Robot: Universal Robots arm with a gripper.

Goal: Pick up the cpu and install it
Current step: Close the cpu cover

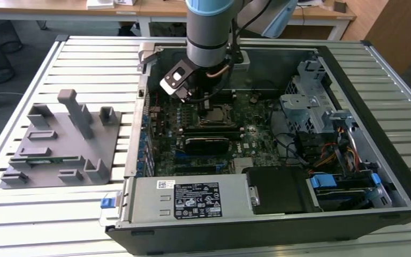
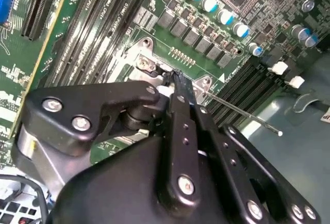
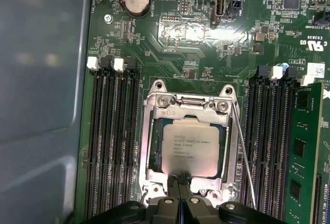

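Observation:
The cpu (image 3: 188, 146), a flat square chip with a dull silver top, lies flat inside the metal socket frame (image 3: 154, 146) on the green motherboard. My gripper (image 3: 183, 178) is shut, its two black fingers pressed together with nothing between them. The tips rest at the cpu's edge, by the rim of the frame. In the second wrist view the same joined fingers (image 2: 180, 110) come down to the socket corner. In the exterior view the arm (image 1: 207, 43) reaches down into the open computer case, right above the socket (image 1: 218, 114).
A thin socket lever (image 3: 243, 152) runs along one side of the frame. Memory slots (image 3: 111, 146) flank the socket, and one holds a green memory stick (image 3: 304, 152). A grey fixture (image 1: 55, 142) stands on the slatted table at the exterior view's left. Power supply (image 1: 191, 198) and drive cage (image 1: 312, 101) crowd the case.

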